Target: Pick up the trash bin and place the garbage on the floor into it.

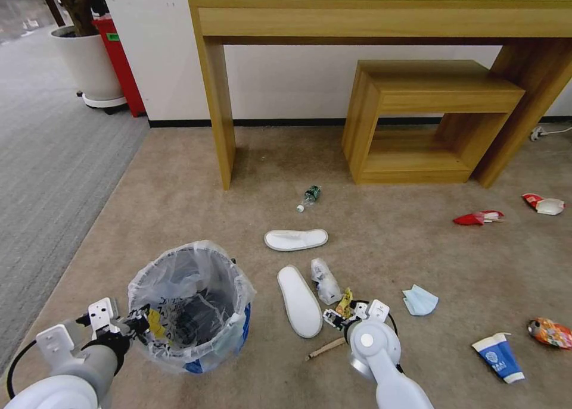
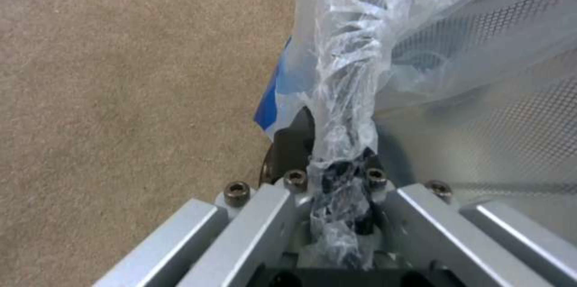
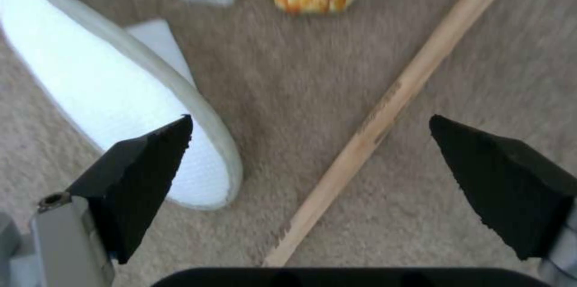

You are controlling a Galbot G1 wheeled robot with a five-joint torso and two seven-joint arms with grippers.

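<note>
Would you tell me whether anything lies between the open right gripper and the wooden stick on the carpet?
Nothing visible does. The right gripper hangs open over the wooden stick, which crosses the gap between its fingers; the white slipper lies beside it, under one finger.

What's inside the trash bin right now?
The trash bin, held at its rim by the left gripper, has a crinkled clear bag liner. Something dark lies at the bottom, but the plastic blurs it, so I cannot tell what it is.
</note>
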